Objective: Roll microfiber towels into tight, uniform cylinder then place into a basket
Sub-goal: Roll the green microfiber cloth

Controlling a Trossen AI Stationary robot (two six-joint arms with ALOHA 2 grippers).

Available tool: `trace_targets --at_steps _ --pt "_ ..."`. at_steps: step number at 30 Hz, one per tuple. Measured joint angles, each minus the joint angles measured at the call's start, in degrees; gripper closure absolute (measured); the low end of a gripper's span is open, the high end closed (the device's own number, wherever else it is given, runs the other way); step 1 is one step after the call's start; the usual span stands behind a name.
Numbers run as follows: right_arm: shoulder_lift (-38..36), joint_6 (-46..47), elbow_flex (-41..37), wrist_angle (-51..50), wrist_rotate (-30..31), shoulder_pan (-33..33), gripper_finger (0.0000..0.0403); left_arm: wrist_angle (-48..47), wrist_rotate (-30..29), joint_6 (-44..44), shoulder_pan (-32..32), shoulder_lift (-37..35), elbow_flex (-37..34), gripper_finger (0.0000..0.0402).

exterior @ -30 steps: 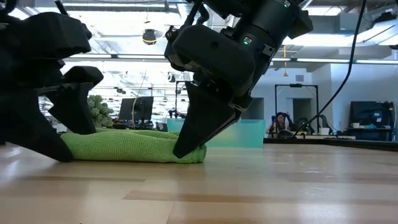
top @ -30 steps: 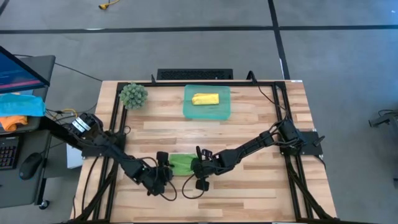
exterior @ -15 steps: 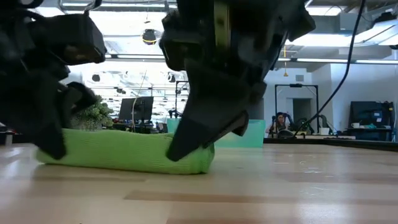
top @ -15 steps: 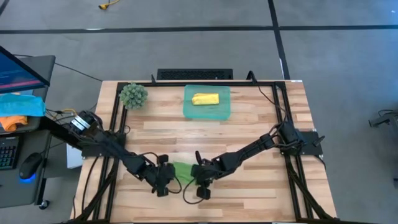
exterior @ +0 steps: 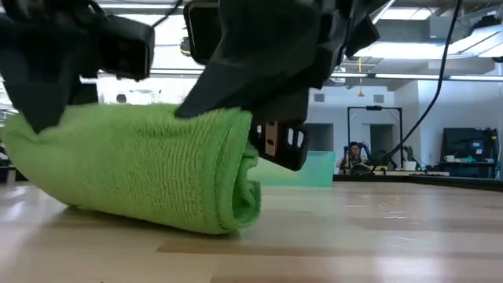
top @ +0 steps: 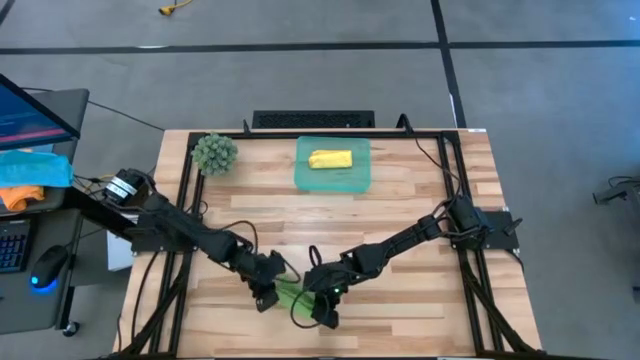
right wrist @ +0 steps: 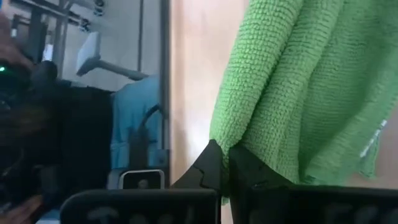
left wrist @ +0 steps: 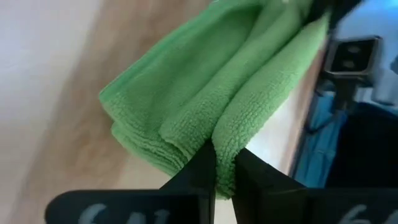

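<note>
I'm seeing both claws, left claw (top: 268,293) and right claw (top: 318,303), pinching the green towel (top: 290,294) closed, with the basket (top: 333,177) holding the yellow roll (top: 330,159) sitting well apart.

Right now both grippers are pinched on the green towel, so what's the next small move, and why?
Probably turn the rolled green towel straight and set it back down on the table. The left gripper and right gripper are each shut on an end, the roll looks formed but loose at its end in the low view, and the yellow towel already lies in the basket.
</note>
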Motion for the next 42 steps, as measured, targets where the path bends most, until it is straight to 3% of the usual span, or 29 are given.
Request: trace_targets --at_steps 6,14,20,24,32,42 --pt "-0.07 -0.75 0.07 -4.29 3.68 -1.8 0.0386 -6.66 4.09 -2.08 5.14 1.01 0.08 0.0388" --pt "-0.13 -1.37 0.62 -5.01 -0.63 -3.4 0.0381 -7.7 15.47 -1.93 13.77 2.7 0.08 0.0387" --pt "-0.13 0.86 3.57 -4.92 -1.55 -2.27 0.0387 -8.3 22.22 -5.55 16.42 2.73 0.08 0.0387" --pt "-0.13 1.65 5.27 -7.26 -0.93 -2.11 0.038 -8.06 23.39 -9.86 17.08 2.78 0.06 0.0386" --pt "-0.15 -2.15 6.64 -18.98 6.88 -3.77 0.0385 -8.81 22.17 -13.88 17.35 5.65 0.08 0.0386" --pt "-0.17 -5.0 6.64 -23.26 10.06 -6.86 0.0387 -3.36 29.23 -12.27 17.41 12.65 0.41 0.0386"
